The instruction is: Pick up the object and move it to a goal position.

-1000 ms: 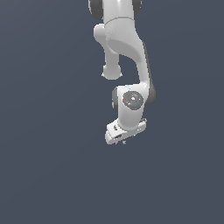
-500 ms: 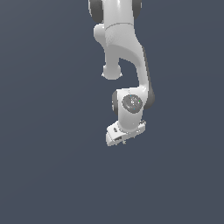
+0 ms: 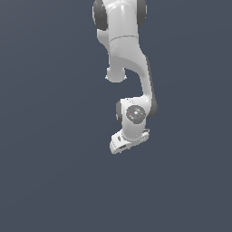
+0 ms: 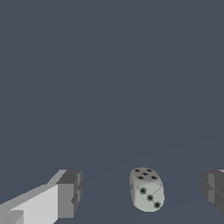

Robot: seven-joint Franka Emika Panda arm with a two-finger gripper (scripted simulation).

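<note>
While the gripper (image 4: 142, 192) hung spread wide, the die (image 4: 146, 189) sat between its fingers (image 4: 70, 194), touching neither, nearer one.

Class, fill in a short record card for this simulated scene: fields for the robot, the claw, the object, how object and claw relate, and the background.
robot: one white arm, reaching down
claw: open, fingers spread wide
object: small white die with black pips
relation: die lies in the gap between the fingers, touching neither
exterior view: die not visible, hidden under the claw
background: plain dark grey-blue
</note>
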